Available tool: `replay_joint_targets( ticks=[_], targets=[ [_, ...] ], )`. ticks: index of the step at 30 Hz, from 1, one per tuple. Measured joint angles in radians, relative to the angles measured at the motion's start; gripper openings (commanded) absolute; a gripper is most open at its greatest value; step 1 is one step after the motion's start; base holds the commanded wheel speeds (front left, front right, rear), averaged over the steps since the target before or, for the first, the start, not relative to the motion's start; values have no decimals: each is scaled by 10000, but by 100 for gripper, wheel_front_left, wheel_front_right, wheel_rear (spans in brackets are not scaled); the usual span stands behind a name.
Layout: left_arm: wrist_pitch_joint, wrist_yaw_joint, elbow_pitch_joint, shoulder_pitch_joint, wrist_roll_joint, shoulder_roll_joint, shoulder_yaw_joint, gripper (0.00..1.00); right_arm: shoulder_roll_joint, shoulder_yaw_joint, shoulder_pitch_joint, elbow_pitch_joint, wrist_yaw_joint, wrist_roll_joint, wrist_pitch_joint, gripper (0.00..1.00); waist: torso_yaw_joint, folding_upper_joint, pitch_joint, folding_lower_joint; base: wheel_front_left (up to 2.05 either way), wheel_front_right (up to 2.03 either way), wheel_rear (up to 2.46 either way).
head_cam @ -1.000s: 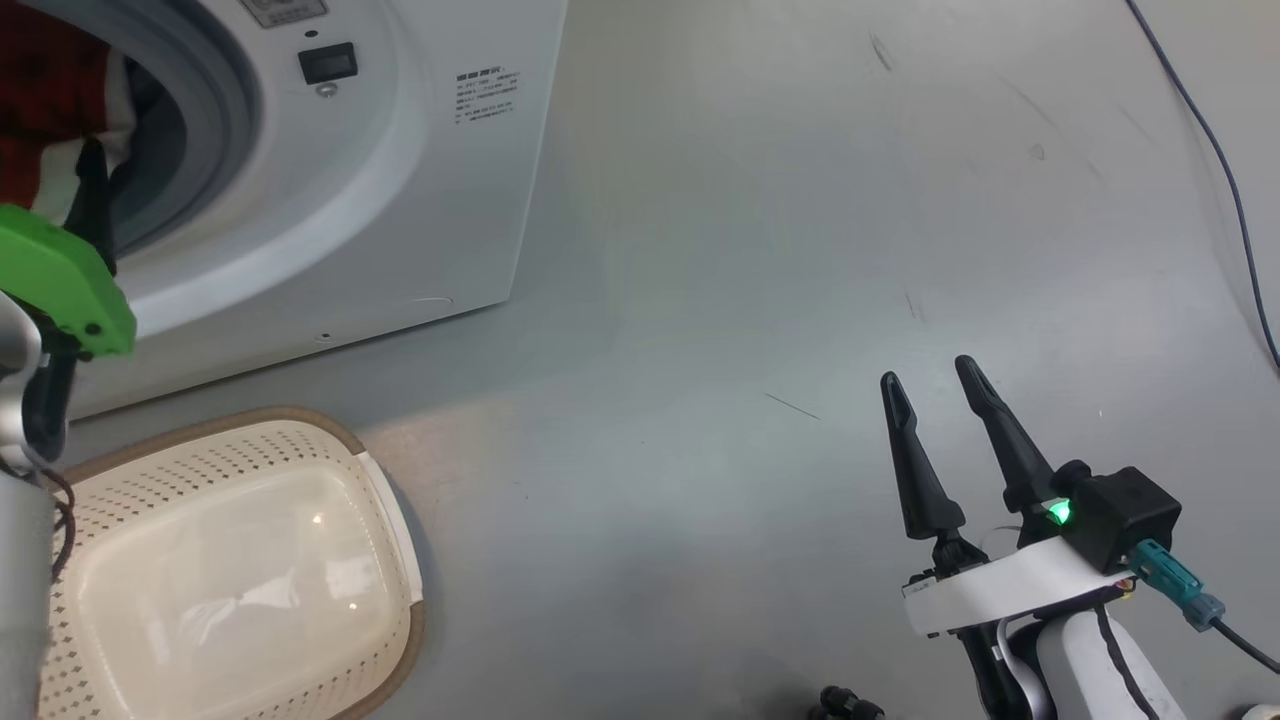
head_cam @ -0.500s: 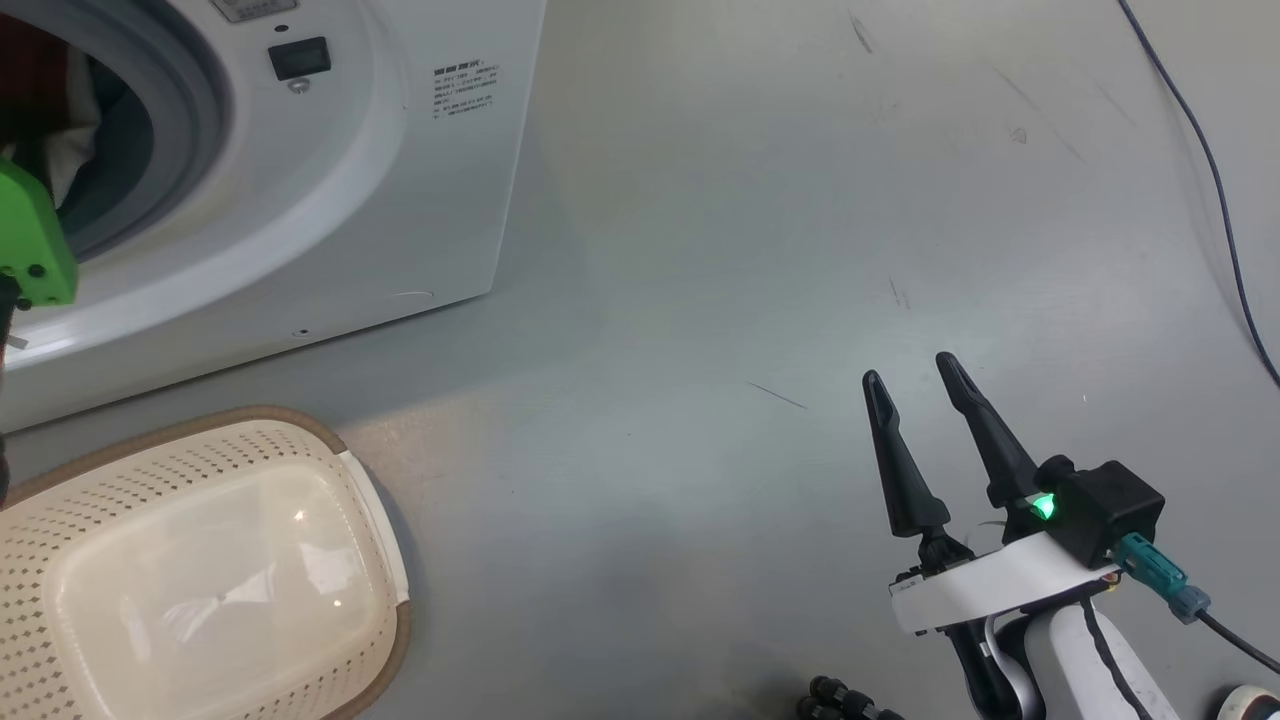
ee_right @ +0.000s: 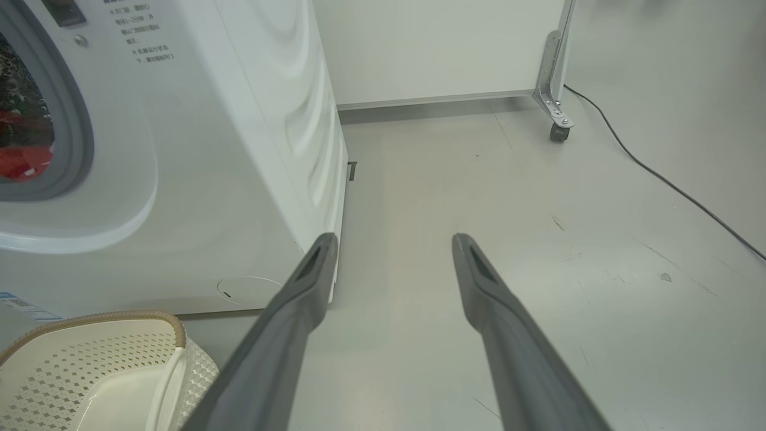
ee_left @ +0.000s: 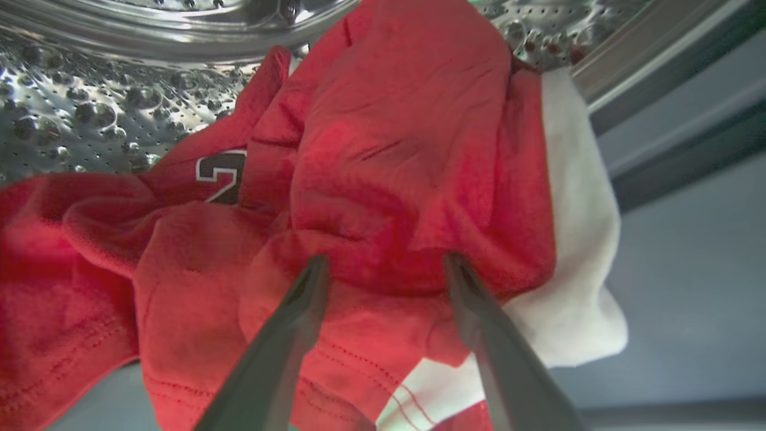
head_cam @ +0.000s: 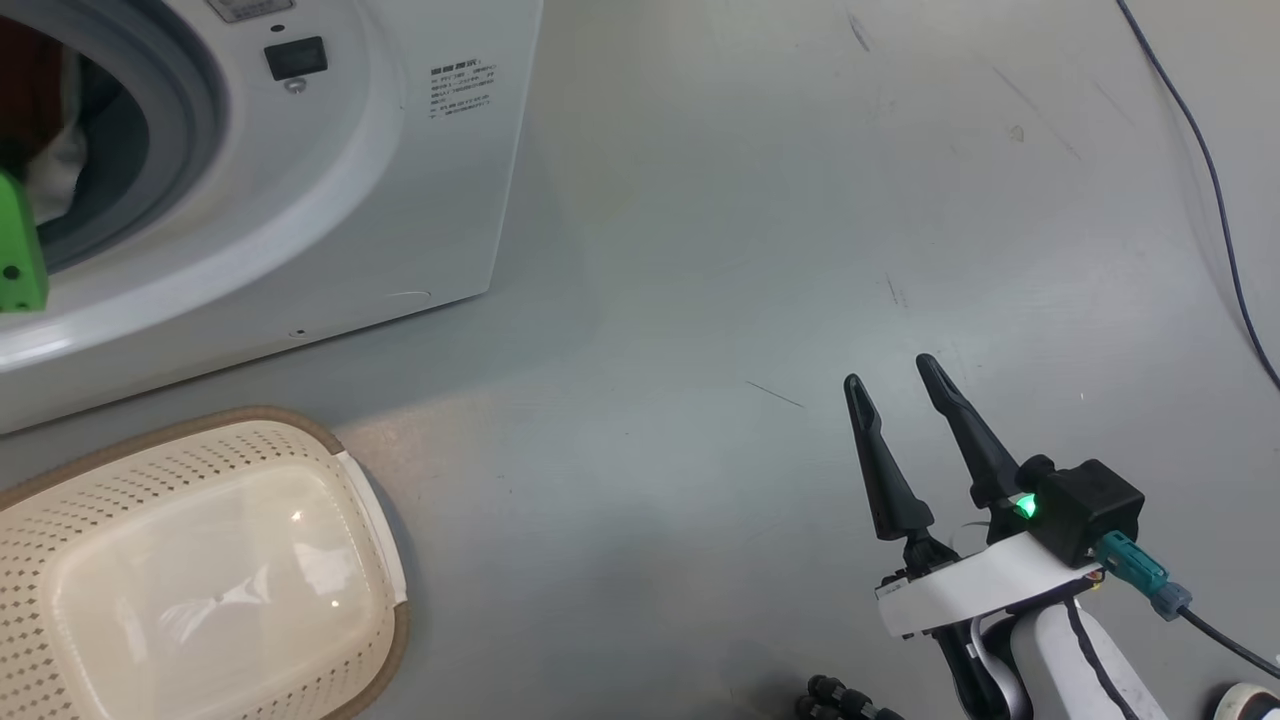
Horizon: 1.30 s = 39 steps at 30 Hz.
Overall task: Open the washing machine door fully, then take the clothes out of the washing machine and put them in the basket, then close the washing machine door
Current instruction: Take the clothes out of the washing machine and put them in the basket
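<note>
So, left gripper (ee_left: 386, 263): jaws spread, I see tips pressing the clothes (ee_left: 383, 149) in the drum (ee_left: 72, 108).
right gripper (head_cam: 889, 372): jaws spread over floor (head_cam: 700, 250).
basket (head_cam: 262, 414): partly cut off.

2 on clothes (ee_left: 389, 149), washing machine (head_cam: 440, 200) print illegible

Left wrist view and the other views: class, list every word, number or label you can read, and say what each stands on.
"2": black, white-edged numeral on the clothes, partly folded under.
Printed lines on the washing machine front: too small to read.
Blue label at the washing machine's lower edge: too small to read.
</note>
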Motion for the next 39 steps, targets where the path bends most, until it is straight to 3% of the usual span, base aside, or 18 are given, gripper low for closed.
replay_joint_targets(
  ticks=[14,33,34,35,36,39],
  targets=[
    [1066,-92,861,-629,-21,50,-23,100,0,213,-155,21,0,159,0,100,-81,0,90,0,0,0,0],
    [1720,-221,1312,-1331,-111,161,-42,100,2,349,-405,-63,-113,372,0,100,-312,0,534,-1,0,0,0],
    [1781,-240,1335,-1375,-109,161,-44,81,2,359,-408,-63,-115,372,0,100,-311,0,540,-1,0,0,0],
    [1783,-280,1369,-1415,-111,161,-48,6,2,366,-410,-63,-115,374,0,100,-308,0,545,-1,0,0,0],
    [1783,-341,1392,-1433,-113,161,-50,0,2,372,-417,-63,-117,374,0,100,-305,0,549,-1,0,0,0],
    [1747,-525,1440,-1524,-140,29,-140,0,2,349,-524,-58,-186,374,0,100,-265,0,516,-1,0,0,0]
  ],
)
